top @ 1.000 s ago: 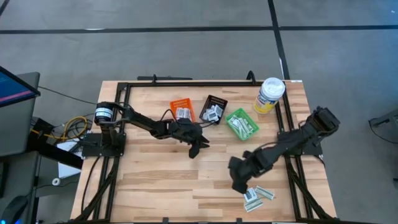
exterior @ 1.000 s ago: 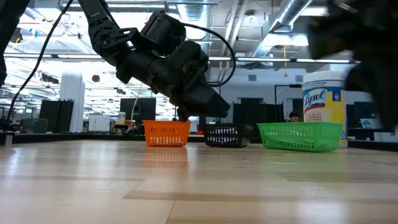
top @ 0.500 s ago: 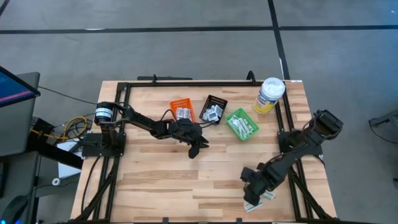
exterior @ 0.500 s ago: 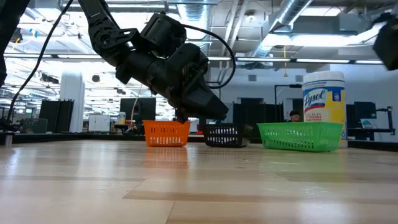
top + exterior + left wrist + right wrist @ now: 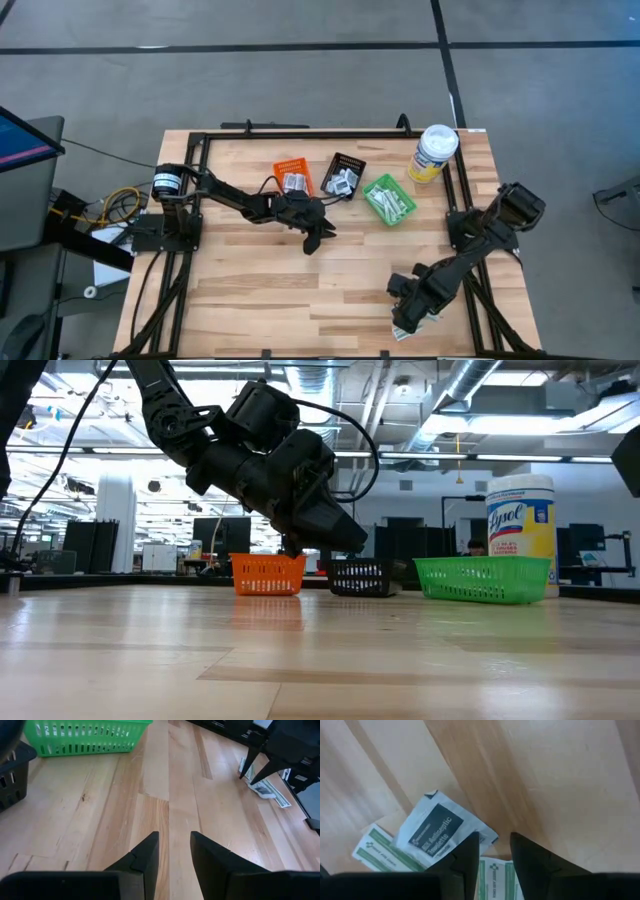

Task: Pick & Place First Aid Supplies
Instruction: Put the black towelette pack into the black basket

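High view first: the right gripper [image 5: 407, 325] hangs low over the last loose flat paper packets [image 5: 428, 318] near the wooden table's [image 5: 250, 290] front right edge, fingers parted just above a white antiseptic towelette packet with a dark label [image 5: 442, 832], grasping nothing. The left gripper [image 5: 313, 243] hovers mid-table, fingers apart, empty, near the small orange bin [image 5: 293, 177].
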Controlling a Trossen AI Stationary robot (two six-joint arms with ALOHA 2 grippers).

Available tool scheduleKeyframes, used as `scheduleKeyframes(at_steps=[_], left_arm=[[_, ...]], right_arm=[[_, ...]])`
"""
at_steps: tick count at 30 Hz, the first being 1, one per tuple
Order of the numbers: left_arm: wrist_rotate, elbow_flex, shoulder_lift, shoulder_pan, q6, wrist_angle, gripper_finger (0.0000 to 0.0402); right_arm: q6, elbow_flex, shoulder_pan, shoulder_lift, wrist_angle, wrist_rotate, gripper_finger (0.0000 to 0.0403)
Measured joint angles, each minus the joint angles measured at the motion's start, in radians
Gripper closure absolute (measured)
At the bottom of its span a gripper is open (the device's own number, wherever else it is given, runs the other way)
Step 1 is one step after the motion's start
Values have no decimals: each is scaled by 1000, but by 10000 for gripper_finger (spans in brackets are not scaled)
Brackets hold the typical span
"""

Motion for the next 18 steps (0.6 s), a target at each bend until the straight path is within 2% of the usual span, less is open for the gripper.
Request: scheduleKeyframes(at_steps=[7,14,18], left_arm=[[0,0,0,0,0,0,291],[0,0,0,0,0,0,291],[0,0,0,0,0,0,291]], right_arm=[[-1,0,-3,52,0,1,304],[-3,1,-4,68,10,4,387],[4,9,-6,63,12,46,392]])
